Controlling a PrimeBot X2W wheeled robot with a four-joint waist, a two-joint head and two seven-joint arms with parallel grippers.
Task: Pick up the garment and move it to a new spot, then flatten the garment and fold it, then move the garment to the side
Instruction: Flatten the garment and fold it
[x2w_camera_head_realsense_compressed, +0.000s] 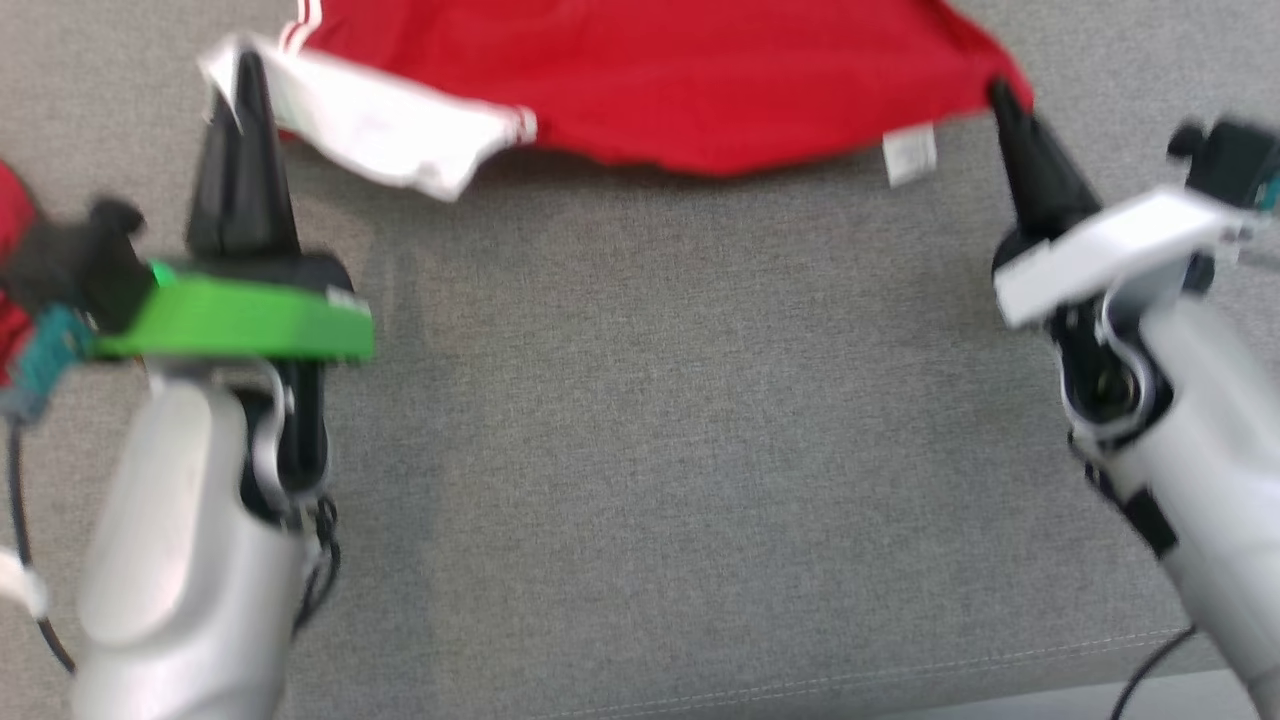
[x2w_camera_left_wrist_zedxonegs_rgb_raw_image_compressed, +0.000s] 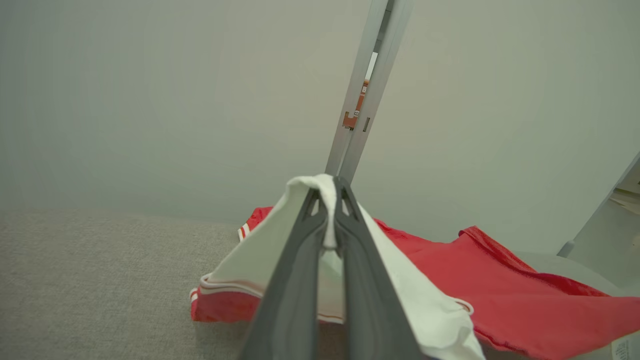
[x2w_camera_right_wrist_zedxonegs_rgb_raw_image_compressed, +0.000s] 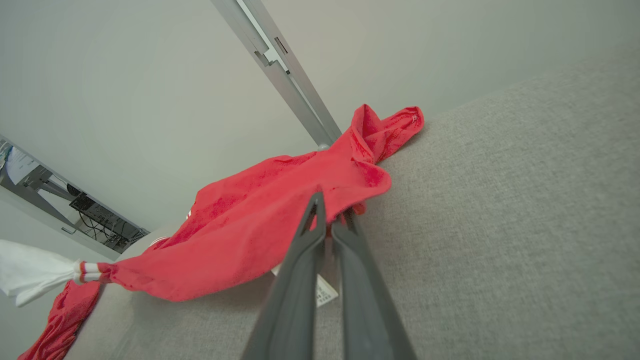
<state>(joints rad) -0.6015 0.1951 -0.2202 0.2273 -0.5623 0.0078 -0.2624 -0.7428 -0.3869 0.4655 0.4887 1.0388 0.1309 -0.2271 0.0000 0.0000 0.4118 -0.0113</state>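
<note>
The left end effector (x2w_camera_head_realsense_compressed: 243, 75) is clenching the garment's (x2w_camera_head_realsense_compressed: 700, 80) white edge, and the right end effector (x2w_camera_head_realsense_compressed: 1003, 98) is gripping a red corner. The garment is stretching between them, low over the bench (x2w_camera_head_realsense_compressed: 650, 420). Lowering both ends together under even tension should be laying it flat.

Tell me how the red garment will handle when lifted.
Probably floppy: the red garment sags between the left end effector and right end effector. Likely light: fingertip pinches hold it. Might slip, since only edges are gripped.
</note>
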